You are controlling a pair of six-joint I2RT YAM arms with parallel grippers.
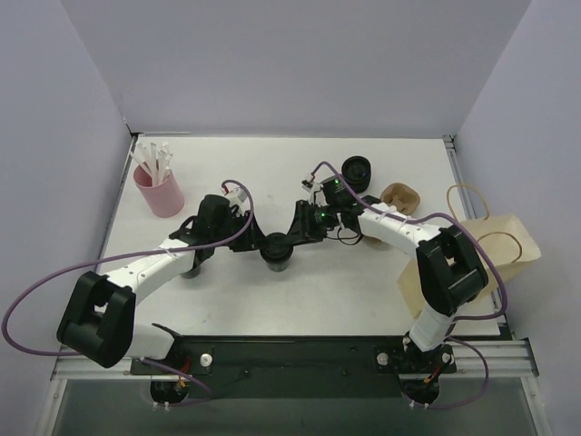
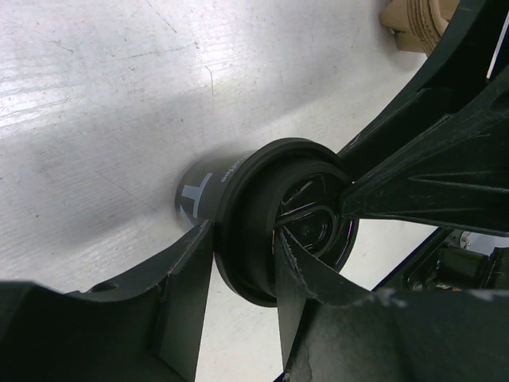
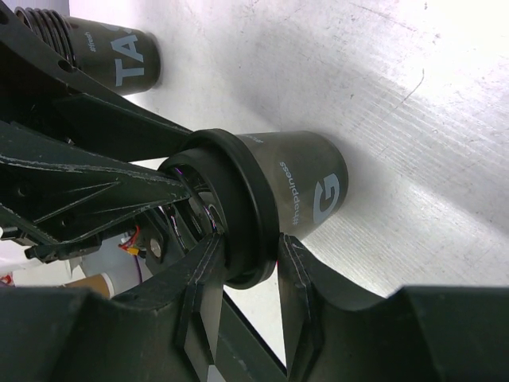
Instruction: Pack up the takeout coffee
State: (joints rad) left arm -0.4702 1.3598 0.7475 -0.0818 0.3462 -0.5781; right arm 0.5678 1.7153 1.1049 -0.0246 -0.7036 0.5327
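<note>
The takeout coffee (image 1: pixel 275 252) is a small black cup with a black lid, upright on the white table in front of the two arm bases. My left gripper (image 1: pixel 261 245) reaches it from the left and my right gripper (image 1: pixel 292 238) from the right. In the left wrist view the left gripper (image 2: pixel 242 263) is closed across the lid's rim (image 2: pixel 254 239), above the cup's printed wall (image 2: pixel 200 191). In the right wrist view the right gripper (image 3: pixel 248 255) pinches the same rim, beside the cup's wall (image 3: pixel 310 191).
A brown paper bag (image 1: pixel 490 259) lies at the right edge. A stack of black cup lids (image 1: pixel 357 171) and a tan holder (image 1: pixel 399 198) sit behind the right arm. A pink cup of white sticks (image 1: pixel 159 191) stands far left. A stack of nested black cups (image 3: pixel 119 56) stands under the left arm.
</note>
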